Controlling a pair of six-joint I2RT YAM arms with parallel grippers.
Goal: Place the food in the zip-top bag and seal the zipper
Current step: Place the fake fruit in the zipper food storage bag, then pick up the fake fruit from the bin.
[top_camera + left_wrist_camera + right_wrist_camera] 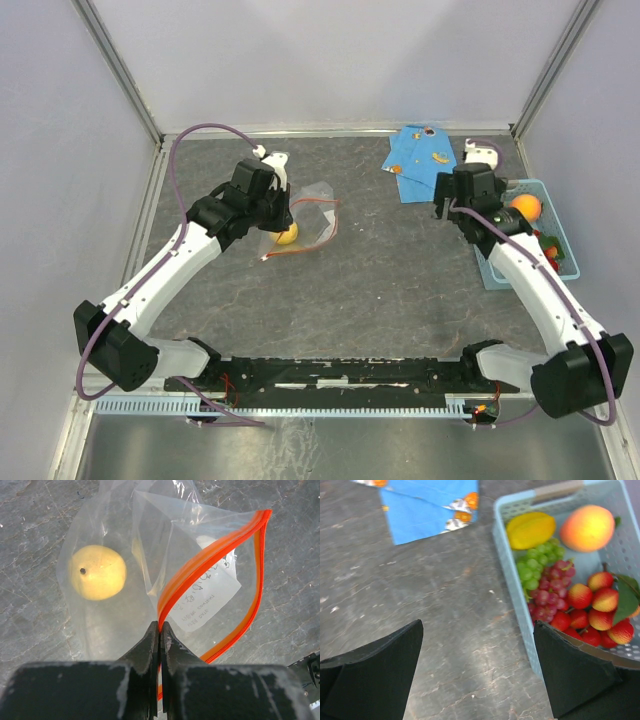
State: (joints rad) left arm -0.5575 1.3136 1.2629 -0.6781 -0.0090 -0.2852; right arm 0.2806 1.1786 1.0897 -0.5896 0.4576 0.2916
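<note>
The clear zip-top bag (150,540) lies on the table with its mouth gaping; I also see the bag (318,215) from above. A pale yellow apple (97,572) sits inside it. My left gripper (160,626) is shut on the orange-red zipper (210,560) at the far lip of the mouth. My right gripper (478,625) stands open over bare table, just left of the light-blue basket (497,525). The basket holds the rest of the food: a peach (587,527), a star fruit (530,530), green grapes (537,562), purple grapes (550,592) and several strawberries (592,615).
A folded blue patterned cloth (420,160) lies at the back right, left of the basket (557,215). Metal frame posts and pale walls close in the table at the back and sides. Both arm bases stand on a black rail at the near edge.
</note>
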